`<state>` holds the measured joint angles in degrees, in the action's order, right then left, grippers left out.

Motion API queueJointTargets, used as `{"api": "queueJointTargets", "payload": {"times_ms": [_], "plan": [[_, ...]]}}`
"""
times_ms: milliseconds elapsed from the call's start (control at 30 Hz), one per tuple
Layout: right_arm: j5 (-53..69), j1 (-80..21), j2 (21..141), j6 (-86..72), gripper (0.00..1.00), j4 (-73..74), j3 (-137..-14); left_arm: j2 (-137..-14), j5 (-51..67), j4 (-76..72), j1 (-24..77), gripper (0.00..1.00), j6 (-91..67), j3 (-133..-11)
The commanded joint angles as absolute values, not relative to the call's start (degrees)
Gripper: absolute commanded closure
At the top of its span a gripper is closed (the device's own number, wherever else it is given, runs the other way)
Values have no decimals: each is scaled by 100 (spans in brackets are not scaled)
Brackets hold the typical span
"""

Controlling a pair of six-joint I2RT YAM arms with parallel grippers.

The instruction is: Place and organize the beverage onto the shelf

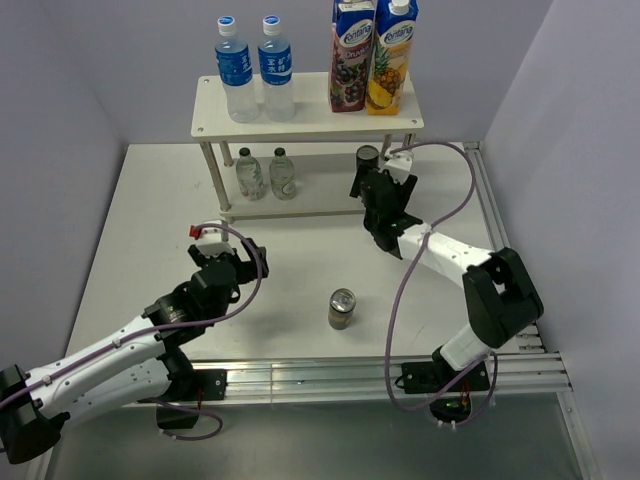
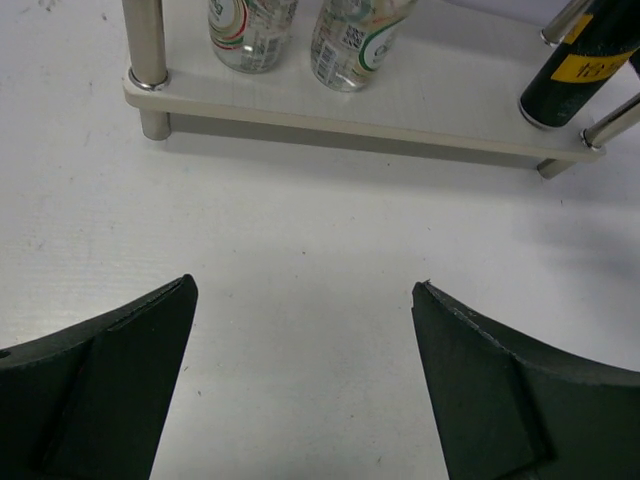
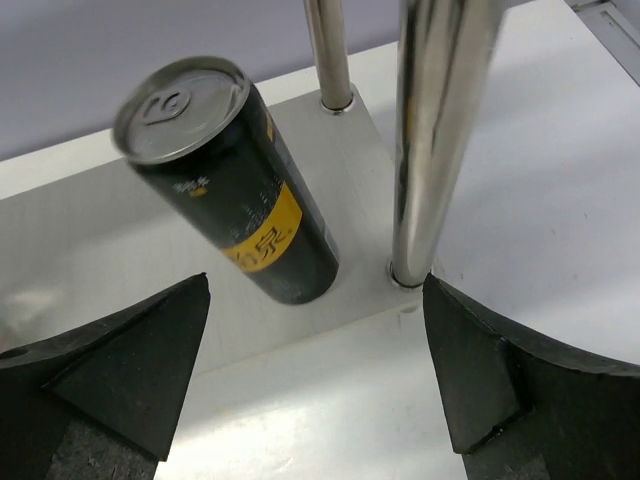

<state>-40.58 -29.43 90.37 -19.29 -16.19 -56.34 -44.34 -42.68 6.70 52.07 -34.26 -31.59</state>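
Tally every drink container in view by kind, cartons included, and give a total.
Blue-capped water bottles: 2
Green-capped bottles: 2
Dark cans: 2
Juice cartons: 2
Total: 8

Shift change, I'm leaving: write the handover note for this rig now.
Left gripper: open, empty, over the table.
Right gripper: open, empty, at the right end of the shelf's lower tier.
Done: water bottles on the top tier; green-capped bottles and a can on the lower tier.
Left: second can, upright on the table, needs shelving.
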Motion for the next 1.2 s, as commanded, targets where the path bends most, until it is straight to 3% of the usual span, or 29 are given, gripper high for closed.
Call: {"api": "queueJointTargets", "payload": {"times_ms": [0, 200, 567, 800, 1167], "plan": [[-4271, -3155, 8351, -2144, 6, -1731, -5258, -4342, -3956, 475, 5238, 5, -3559, -3041], [-4430, -3629, 7140, -2293, 6, -1460, -4641, -4570, -3701, 63, 5422, 4, -3639, -2857], [-4860, -4702, 4634, -2751, 5, -71, -3499, -5897, -3032, -2890, 6933, 6, -2638, -2224], [-5080, -4720, 4044, -2698, 5, 378, -3199, -6381, -2778, -3393, 7602, 6, -2172, -2364], [-5036, -4711, 4078, -2724, 5, 299, -3173, -6811, -2435, -3102, 8033, 8, -2259, -2584]]}}
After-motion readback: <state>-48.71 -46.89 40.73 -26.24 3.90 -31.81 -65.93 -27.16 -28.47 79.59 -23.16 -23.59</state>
